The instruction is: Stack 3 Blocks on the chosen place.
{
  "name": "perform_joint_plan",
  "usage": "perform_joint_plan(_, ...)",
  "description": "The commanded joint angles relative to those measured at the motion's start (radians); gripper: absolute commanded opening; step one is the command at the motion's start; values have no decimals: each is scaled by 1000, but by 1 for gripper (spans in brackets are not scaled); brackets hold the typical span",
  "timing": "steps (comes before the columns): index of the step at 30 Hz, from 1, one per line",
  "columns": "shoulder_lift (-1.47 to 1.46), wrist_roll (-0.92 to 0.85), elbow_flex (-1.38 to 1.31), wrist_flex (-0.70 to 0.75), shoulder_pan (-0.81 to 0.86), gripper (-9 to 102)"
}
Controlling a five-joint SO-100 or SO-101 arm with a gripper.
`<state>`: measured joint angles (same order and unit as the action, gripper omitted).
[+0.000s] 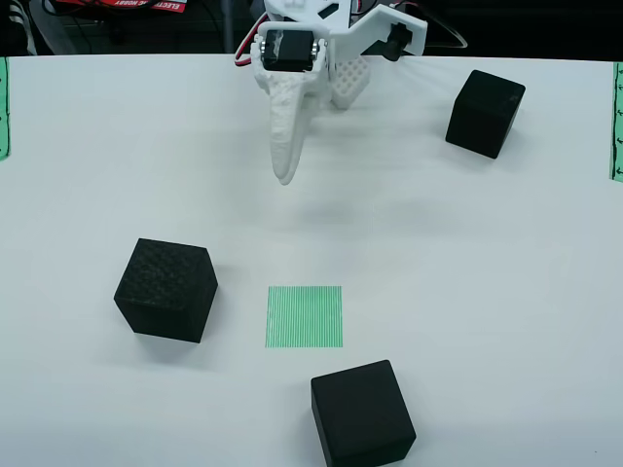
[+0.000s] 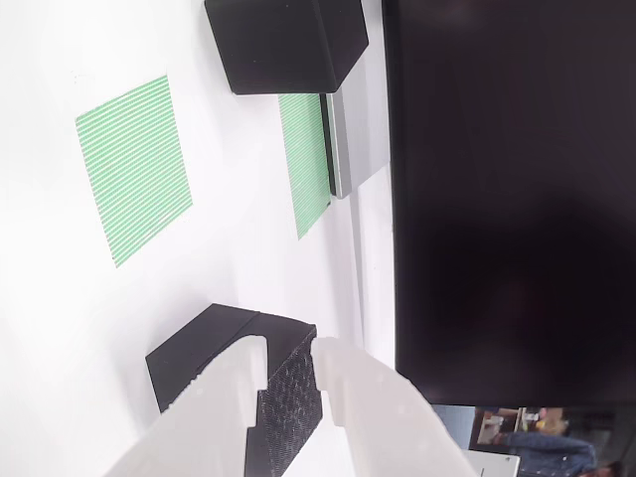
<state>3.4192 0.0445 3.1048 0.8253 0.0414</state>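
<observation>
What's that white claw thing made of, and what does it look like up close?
The gripper seems to be white, ridged plastic, probably 3D-printed. In the view from above, one finger tapers to a blunt, rounded tip, and a black boxy motor sits in the white frame above it. Thin red and white cables loop out beside the motor. In the view that rides on the gripper, both fingers look chunky, white and matte.

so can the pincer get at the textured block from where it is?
Probably yes. The pincer hangs open above bare table, and the textured block stands alone, apart from the striped green square and the other blocks. The view riding on the pincer already has the block between its fingers.
</observation>
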Motion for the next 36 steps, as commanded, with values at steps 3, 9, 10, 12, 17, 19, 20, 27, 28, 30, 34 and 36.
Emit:
perform_joint_plan(3,12,-2,43,-20,3,2)
perform_joint_plan(9,12,-2,43,-20,3,2)
perform_joint_plan(10,12,-2,43,-20,3,2)
perform_joint_plan(12,12,-2,43,-20,3,2)
perform_joint_plan(17,12,-2,43,-20,3,2)
perform_joint_plan(19,12,-2,43,-20,3,2)
perform_joint_plan(20,12,-2,43,-20,3,2)
perform_joint_plan(27,12,-8,43,-20,-18,2)
perform_joint_plan(28,12,-8,43,-18,-20,2)
perform_joint_plan(30,12,-8,43,-18,-20,2)
perform_joint_plan(34,12,-8,43,-18,-21,2)
perform_joint_plan(36,12,-8,43,-18,-28,2)
